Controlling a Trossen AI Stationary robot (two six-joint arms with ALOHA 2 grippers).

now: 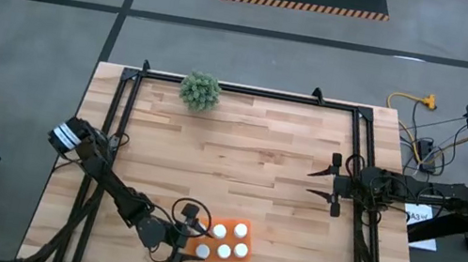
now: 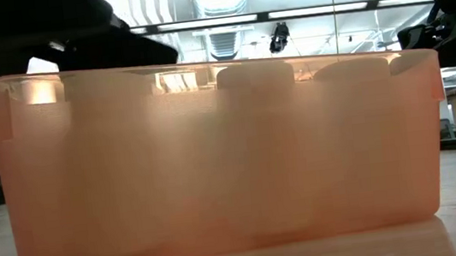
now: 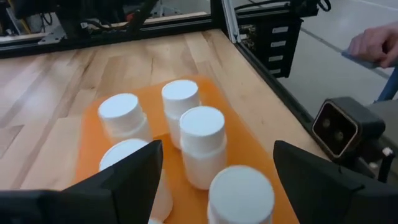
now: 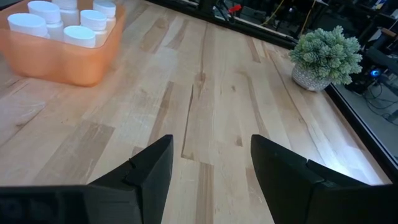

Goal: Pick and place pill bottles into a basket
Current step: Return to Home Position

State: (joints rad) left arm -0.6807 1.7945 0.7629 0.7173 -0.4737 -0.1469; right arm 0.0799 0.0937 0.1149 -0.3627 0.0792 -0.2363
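Hovering near the table's front edge, left gripper (image 1: 186,235) sits at the orange basket's (image 2: 218,189) edge, fingers spread, holding nothing. Pill bottles (image 3: 202,140) stand upright inside the basket; six white caps countable. Right gripper (image 1: 318,185) waits well apart over bare table, fingers parted, empty.

Your left arm (image 1: 111,182) stretches long and low, angled in toward the middle; your left gripper (image 1: 194,240) points onward from the wrist, its 2 fingers (image 3: 134,180) spread wide; your right arm (image 1: 414,192) sits folded short at its own side; your right gripper (image 1: 318,184) points inward, fingers parted, empty.
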